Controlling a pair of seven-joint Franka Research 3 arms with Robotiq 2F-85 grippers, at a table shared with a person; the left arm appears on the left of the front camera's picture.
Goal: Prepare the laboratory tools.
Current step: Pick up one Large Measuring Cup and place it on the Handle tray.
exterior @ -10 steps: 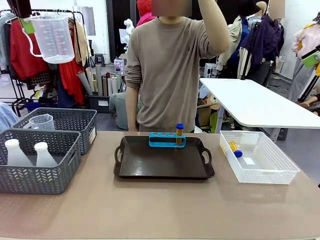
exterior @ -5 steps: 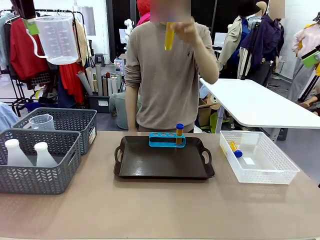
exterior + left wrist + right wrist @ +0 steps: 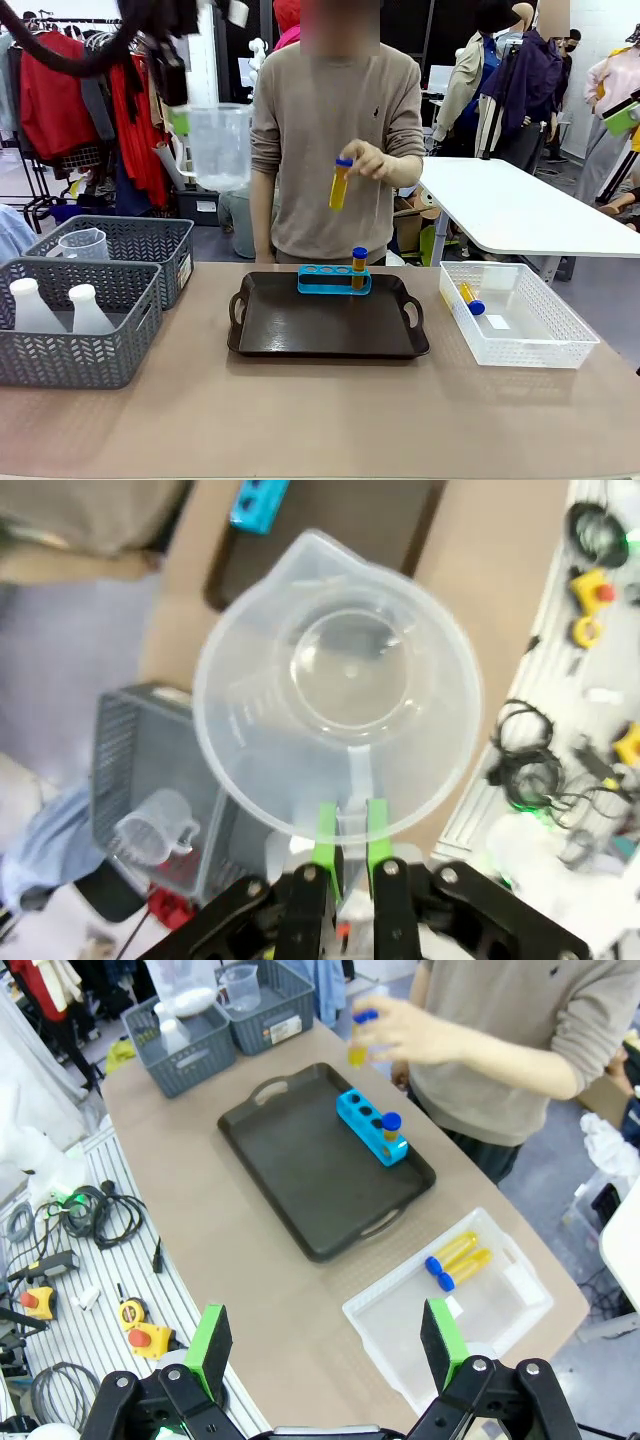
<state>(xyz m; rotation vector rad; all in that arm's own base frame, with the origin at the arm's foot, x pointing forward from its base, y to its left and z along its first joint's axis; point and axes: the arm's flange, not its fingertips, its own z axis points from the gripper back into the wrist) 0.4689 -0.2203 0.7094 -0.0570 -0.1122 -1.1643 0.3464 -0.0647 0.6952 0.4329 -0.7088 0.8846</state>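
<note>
My left gripper [image 3: 178,118] is shut on the handle of a clear measuring beaker [image 3: 220,146], which hangs high above the table's left half. In the left wrist view the green pads [image 3: 325,832] pinch the handle of the beaker [image 3: 338,688] from below. The person holds an amber tube with a blue cap [image 3: 340,183] above the black tray [image 3: 270,330]. Another tube [image 3: 359,266] stands in the blue rack [image 3: 325,281]. Two white flasks [image 3: 88,310] sit in the near grey basket. My right gripper [image 3: 325,1345] is open, high over the table, with nothing between its fingers.
A second beaker [image 3: 85,243] sits in the far grey basket [image 3: 150,240]. At the right, a white basket [image 3: 540,340] holds two tubes [image 3: 455,1258]. Cables and tools lie on the bench edge [image 3: 90,1260]. The person stands at the far side.
My left arm has carried the beaker right and down from the upper left corner. The person's hand has brought the tube down from overhead to chest height.
</note>
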